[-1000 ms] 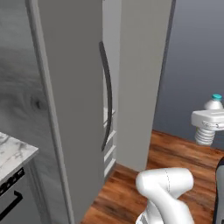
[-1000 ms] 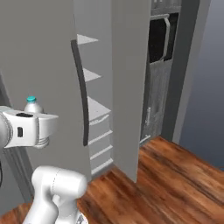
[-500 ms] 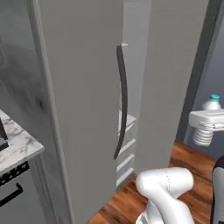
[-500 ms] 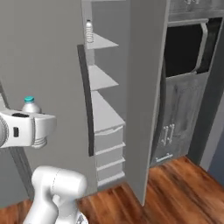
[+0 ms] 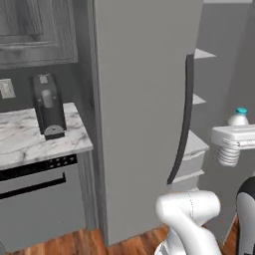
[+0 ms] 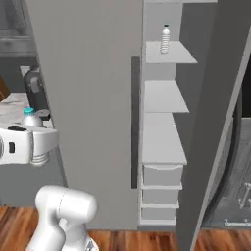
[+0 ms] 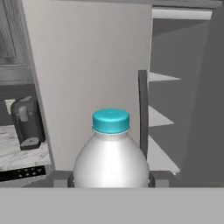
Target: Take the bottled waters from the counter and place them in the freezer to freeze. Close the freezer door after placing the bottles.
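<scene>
My gripper [image 7: 111, 177] is shut on a clear bottled water [image 7: 111, 153] with a light-blue cap, held upright. From the left base camera this bottle [image 5: 238, 118] and gripper [image 5: 232, 137] hang at the right edge, beside the freezer shelves. The freezer door [image 5: 144, 99] stands open, edge-on, its dark bar handle [image 5: 184, 119] on the far side. Inside the freezer [image 6: 164, 98], a second bottled water [image 6: 165, 39] stands on the upper shelf. In the right base view the held bottle [image 6: 30, 117] is left of the door [image 6: 88, 98]. The marble counter [image 5: 35, 142] lies to the left.
A dark coffee machine [image 5: 47, 107] stands on the counter, above a grey appliance front [image 5: 40, 189]. A grey panel [image 6: 215, 122] bounds the shelves on the right. Drawers [image 6: 162, 188] fill the freezer's bottom. The floor [image 6: 147, 240] is wood.
The base has moved, so both base views have shifted: the open door, shelves and counter now show more fully. The bottle stays in my gripper at the same height.
</scene>
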